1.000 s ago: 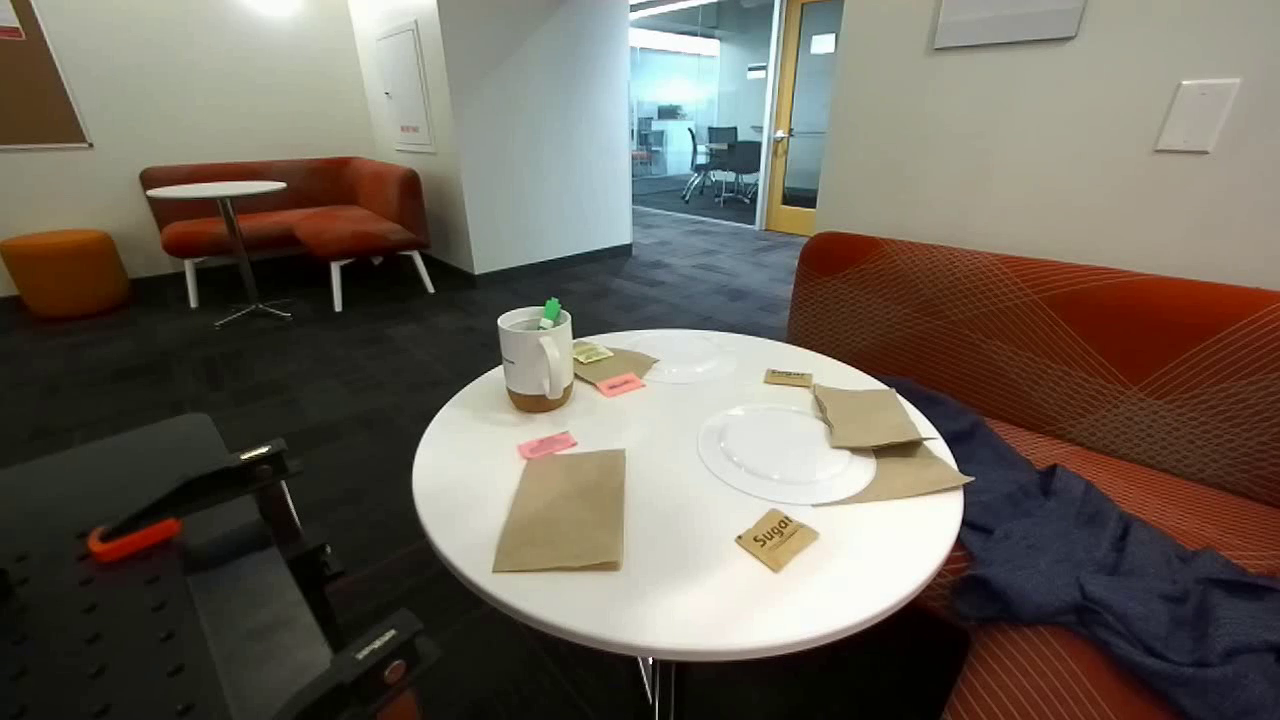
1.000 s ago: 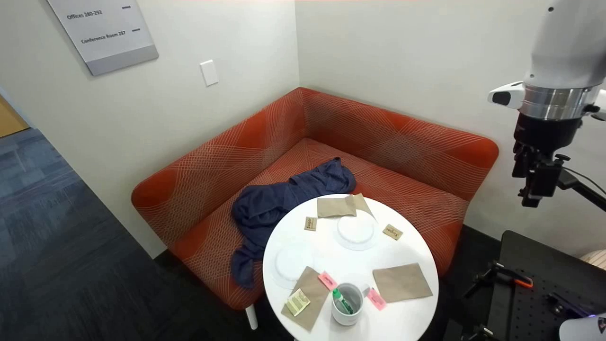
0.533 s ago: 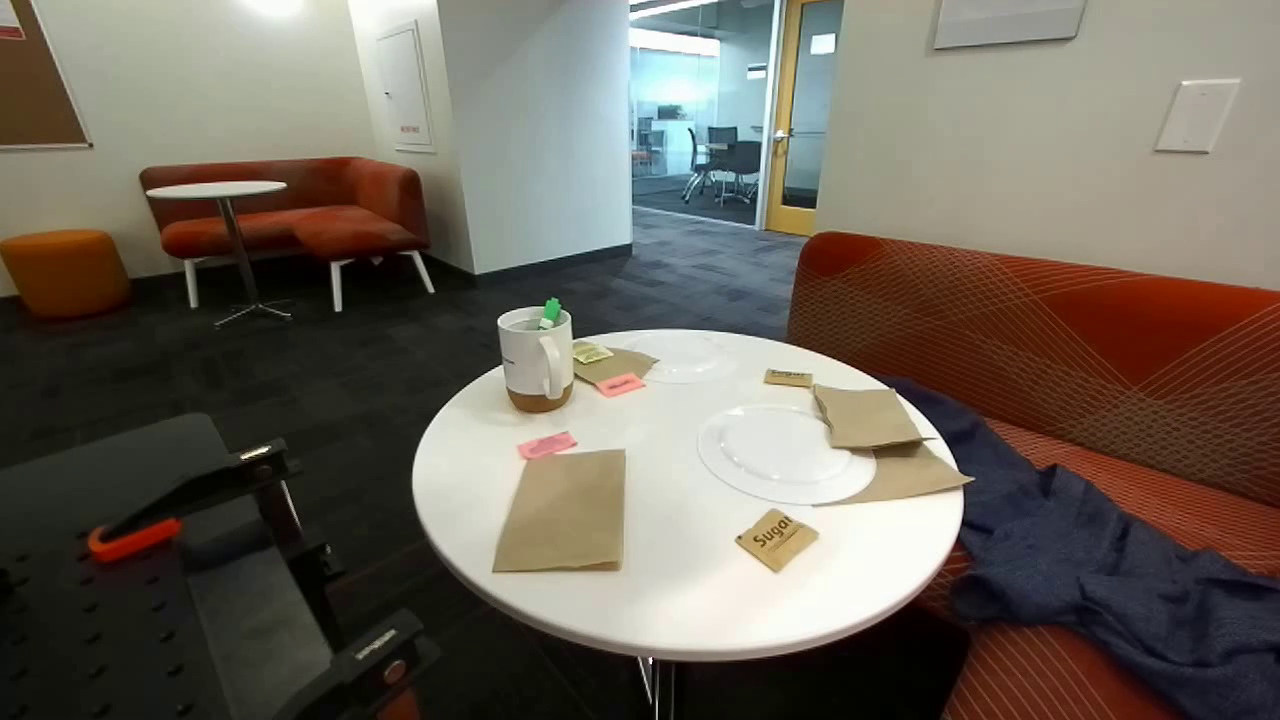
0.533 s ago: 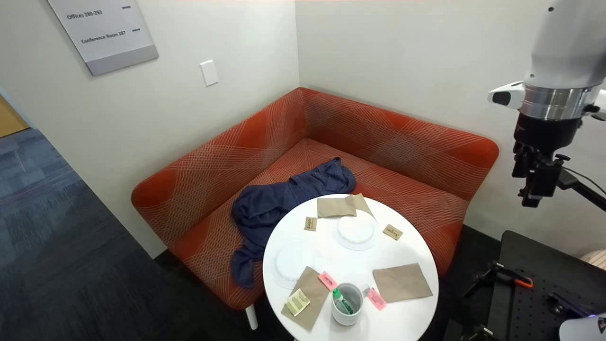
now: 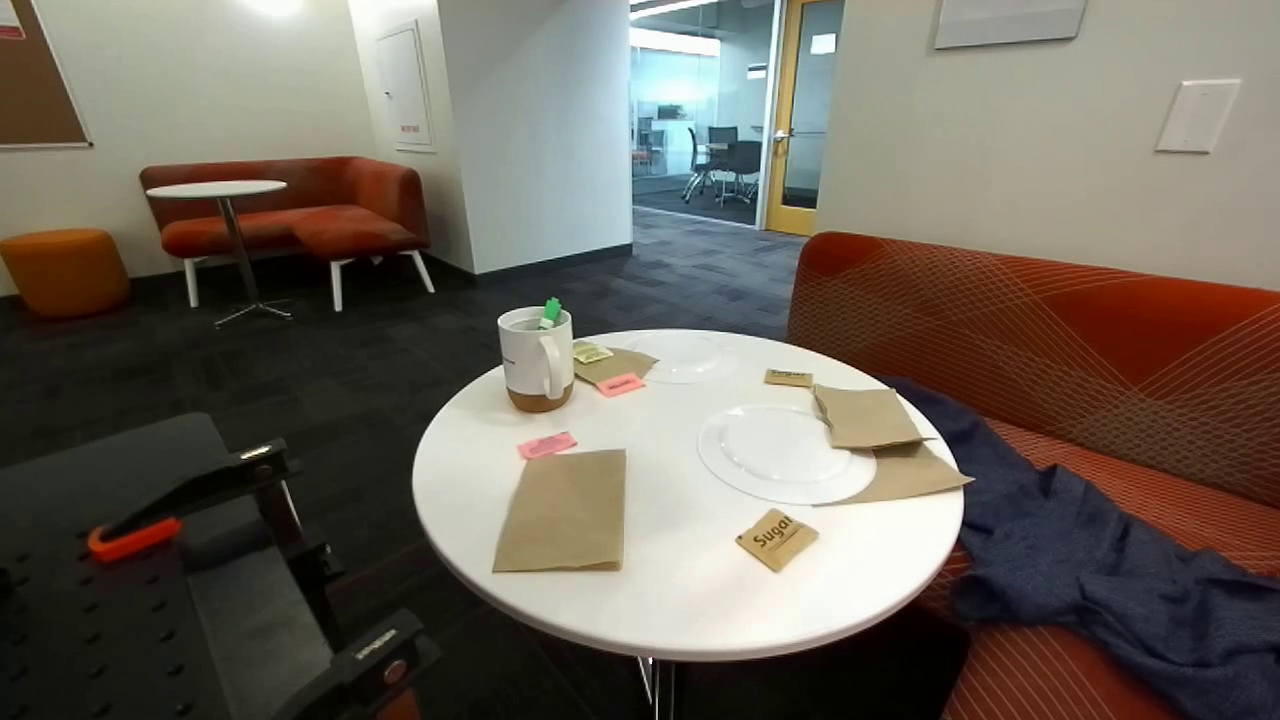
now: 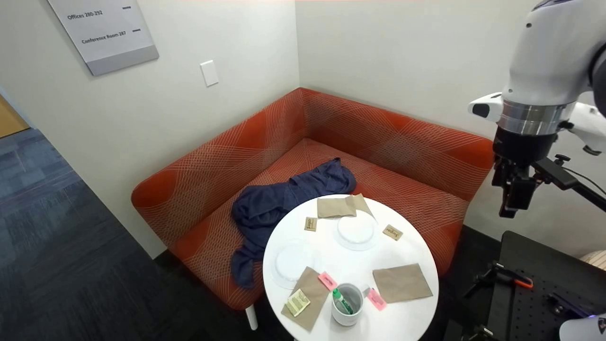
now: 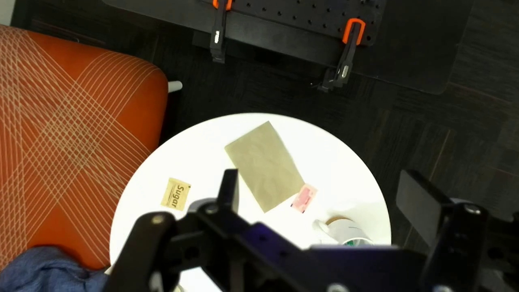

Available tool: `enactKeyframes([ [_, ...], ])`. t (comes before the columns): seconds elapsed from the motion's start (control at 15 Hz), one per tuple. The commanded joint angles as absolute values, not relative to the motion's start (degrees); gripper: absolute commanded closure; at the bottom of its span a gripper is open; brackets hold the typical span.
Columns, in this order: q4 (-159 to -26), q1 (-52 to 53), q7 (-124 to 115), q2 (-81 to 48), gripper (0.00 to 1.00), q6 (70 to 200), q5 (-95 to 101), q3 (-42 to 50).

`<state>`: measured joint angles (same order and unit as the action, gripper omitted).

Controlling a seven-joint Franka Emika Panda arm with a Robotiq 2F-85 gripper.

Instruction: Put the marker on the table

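One arm (image 6: 539, 66), in an exterior view, hangs further towards 8 o'clock than before; its end effector (image 7: 320, 192) is spread wide, well apart from the desk (image 6: 400, 248). One green marker (image 6: 342, 300) leans in one mug (image 6: 344, 320) at the desk's 6 o'clock, alongside two pink packets (image 6: 327, 281); also two plates (image 6: 356, 230), two Sugar packets (image 6: 392, 232).

Table (image 5: 662, 490): mug (image 5: 522, 366), plates (image 5: 775, 447), sugar packets (image 5: 777, 541).

Green marker (image 6: 342, 301) in mug (image 6: 346, 320), white table (image 6: 350, 263) beneath, tool (image 6: 506, 201) well apart
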<state>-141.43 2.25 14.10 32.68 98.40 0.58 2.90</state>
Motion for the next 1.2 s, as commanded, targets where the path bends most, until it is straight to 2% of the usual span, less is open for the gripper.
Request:
enactKeyframes([
  [0.0,-140.3,3.4,10.8,27.6,0.00,102.5,-1.2,0.9],
  [1.13,-127.1,5.4,0.9,-3.2,0.00,128.3,-6.4,-4.6],
])
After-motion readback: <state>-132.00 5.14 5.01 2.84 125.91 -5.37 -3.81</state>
